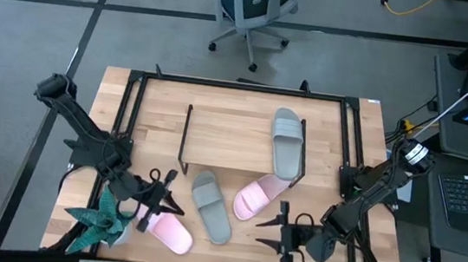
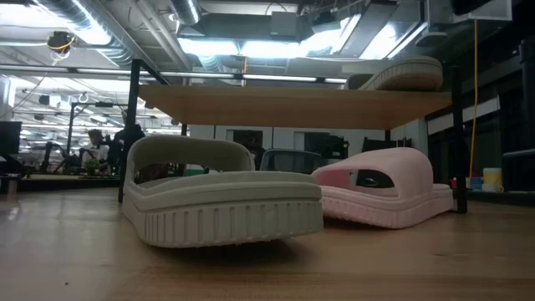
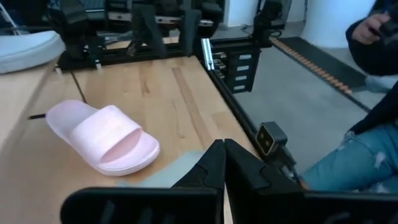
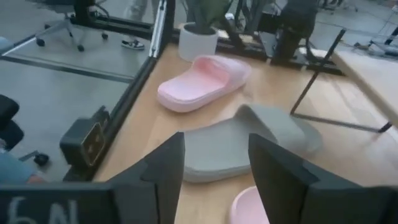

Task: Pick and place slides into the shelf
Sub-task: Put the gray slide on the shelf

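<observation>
Overhead, the left hand (image 1: 160, 200) sits lower left of the frame, fingers pressed together on nothing, beside a pink slide (image 1: 169, 231). The right hand (image 1: 280, 230), lower right, is part open and empty. One grey-green slide (image 1: 286, 143) lies on the shelf (image 1: 225, 136); another (image 1: 210, 205) and a second pink slide (image 1: 258, 196) rest on the bench (image 1: 246, 96) below it. At bench height, the grey-green slide (image 2: 221, 201) fills the centre, the pink one (image 2: 384, 188) to its right under the shelf board (image 2: 292, 104).

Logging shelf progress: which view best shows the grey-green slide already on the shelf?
High view: the grey-green slide lies whole on the shelf, at its right end. Low view shows only its sole edge; left wrist view shows only part of it; right wrist view doesn't show it.
</observation>
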`<action>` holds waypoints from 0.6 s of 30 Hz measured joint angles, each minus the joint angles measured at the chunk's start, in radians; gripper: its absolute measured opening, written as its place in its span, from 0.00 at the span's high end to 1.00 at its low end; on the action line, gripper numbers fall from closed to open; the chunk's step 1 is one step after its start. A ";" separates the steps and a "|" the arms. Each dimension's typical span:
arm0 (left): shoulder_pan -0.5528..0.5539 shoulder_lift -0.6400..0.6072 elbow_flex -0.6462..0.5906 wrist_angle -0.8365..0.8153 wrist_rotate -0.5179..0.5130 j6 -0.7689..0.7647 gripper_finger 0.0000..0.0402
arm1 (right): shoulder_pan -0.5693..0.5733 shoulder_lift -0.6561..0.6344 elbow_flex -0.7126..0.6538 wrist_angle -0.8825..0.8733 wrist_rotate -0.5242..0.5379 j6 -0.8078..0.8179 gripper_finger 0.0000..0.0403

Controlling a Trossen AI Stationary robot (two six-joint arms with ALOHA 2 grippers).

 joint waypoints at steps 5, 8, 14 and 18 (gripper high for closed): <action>0.010 0.091 0.026 0.000 -0.064 -0.028 1.00 | -0.045 0.000 0.003 0.000 0.001 -0.038 0.56; 0.010 0.134 0.102 -0.092 -0.084 -0.068 1.00 | -0.067 0.000 0.004 -0.001 0.001 -0.027 0.56; -0.004 0.219 0.320 -0.360 -0.122 -0.149 1.00 | -0.084 0.000 0.004 -0.017 0.000 -0.026 0.56; -0.013 0.293 0.459 -0.598 -0.202 -0.321 1.00 | -0.085 0.000 0.004 -0.033 0.000 -0.026 0.56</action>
